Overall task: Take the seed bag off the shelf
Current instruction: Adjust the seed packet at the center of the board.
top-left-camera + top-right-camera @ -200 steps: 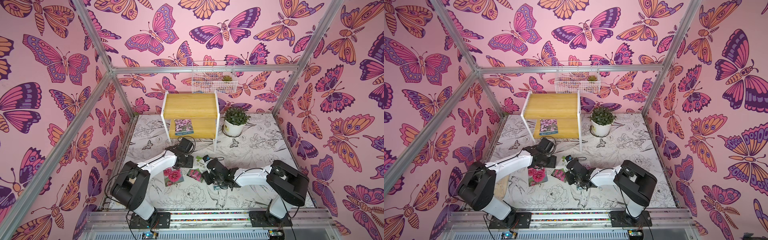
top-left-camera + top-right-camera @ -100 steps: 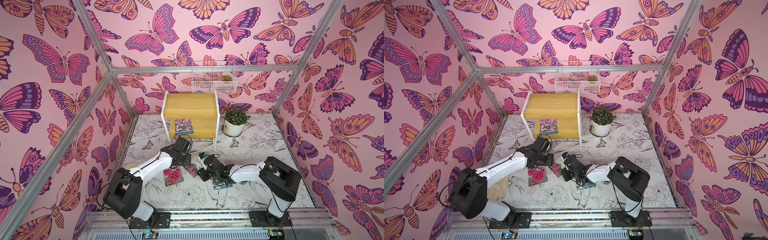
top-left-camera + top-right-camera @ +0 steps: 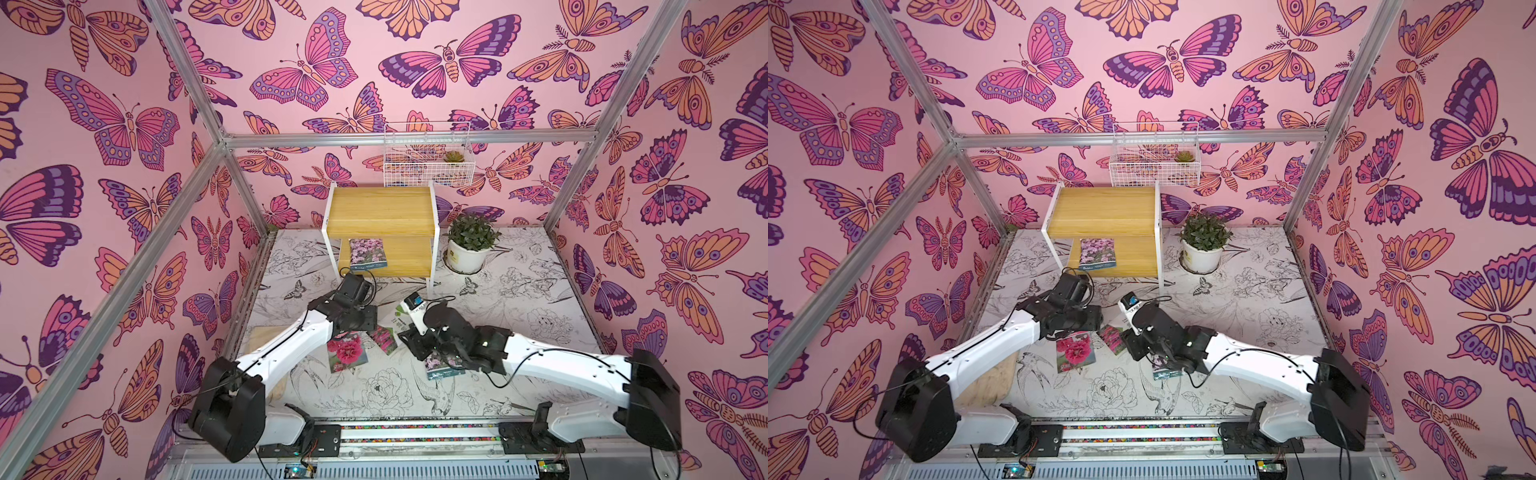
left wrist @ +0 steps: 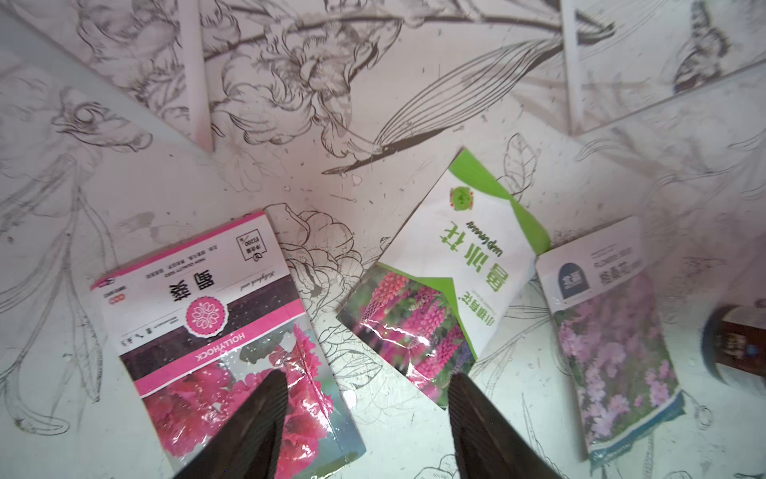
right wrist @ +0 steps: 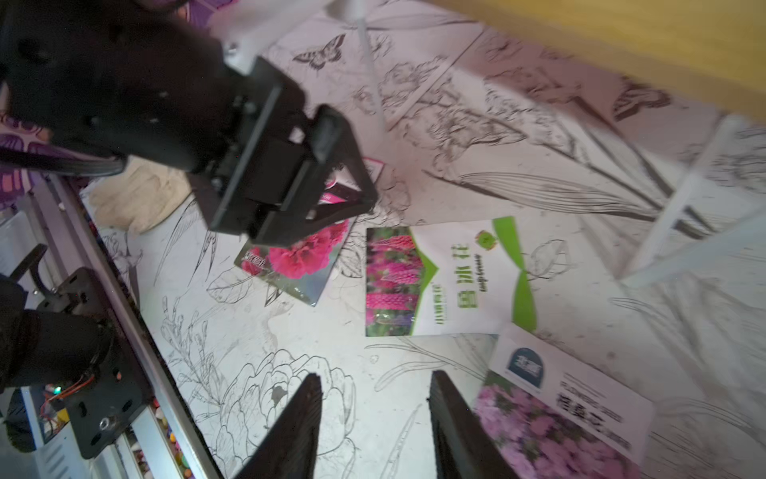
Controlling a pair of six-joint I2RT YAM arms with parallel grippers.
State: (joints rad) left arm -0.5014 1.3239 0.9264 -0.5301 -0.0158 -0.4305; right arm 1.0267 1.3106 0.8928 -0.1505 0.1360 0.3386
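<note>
Top view shows right end effector (image 3: 411, 345) has risen higher above the table.

Seed bags: 4 total. 1 purple-flower bag (image 3: 367, 254) on the shelf (image 3: 380, 208), 3 flat on the table (image 3: 519, 316): hollyhock bag (image 3: 347, 352), lupine bag (image 3: 384, 338), pink-flower bag (image 3: 442, 370). Shelf: 1, with 2 wooden boards. Potted plant (image 3: 471, 245): 1. White wire basket (image 3: 428, 166): 1, holding 1 small succulent (image 3: 454, 156). Robot arms: 2, left arm (image 3: 286, 349), right arm (image 3: 561, 361).
</note>
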